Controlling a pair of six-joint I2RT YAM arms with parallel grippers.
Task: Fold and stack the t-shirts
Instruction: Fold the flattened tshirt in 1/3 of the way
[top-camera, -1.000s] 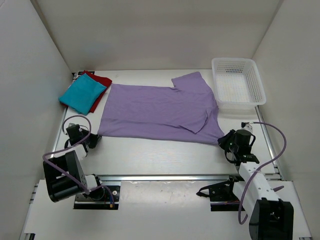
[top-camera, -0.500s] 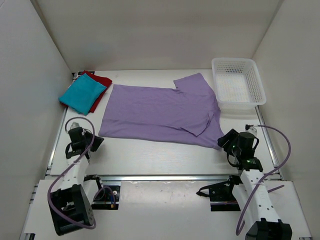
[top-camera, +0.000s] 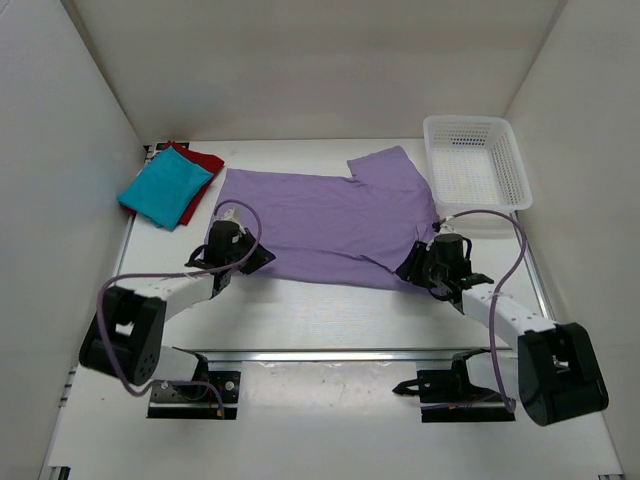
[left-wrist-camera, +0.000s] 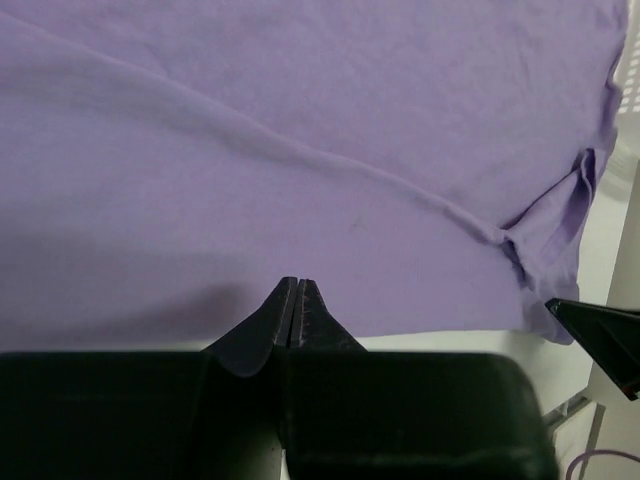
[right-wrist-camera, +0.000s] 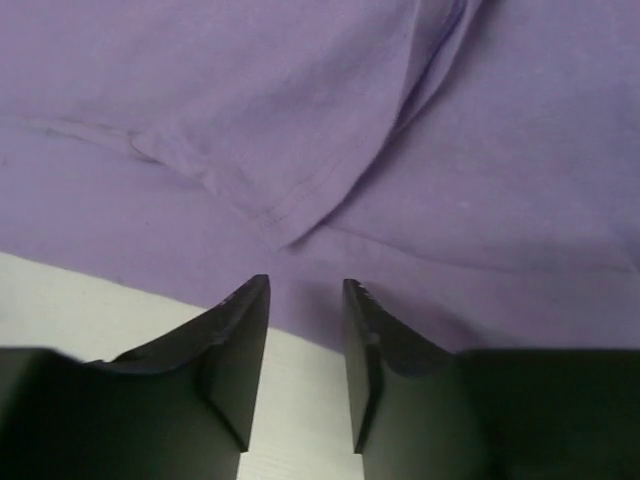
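At the near-edge hem of the pale lavender fabric t-shirt (top-camera: 320, 225), left gripper (left-wrist-camera: 291, 298) is pinched closed and right gripper (right-wrist-camera: 305, 305) is slightly parted, empty.

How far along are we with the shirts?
The teal shirt lies folded on the folded red shirt, far left. The lavender shirt is spread flat, with the left tool shut and the right tool open at its near hem. Folding and stacking it is left.

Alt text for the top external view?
A lavender t-shirt lies spread on the table, left gripper and right gripper at its near edge. A folded teal t-shirt lies on a red t-shirt far left; a white basket far right.
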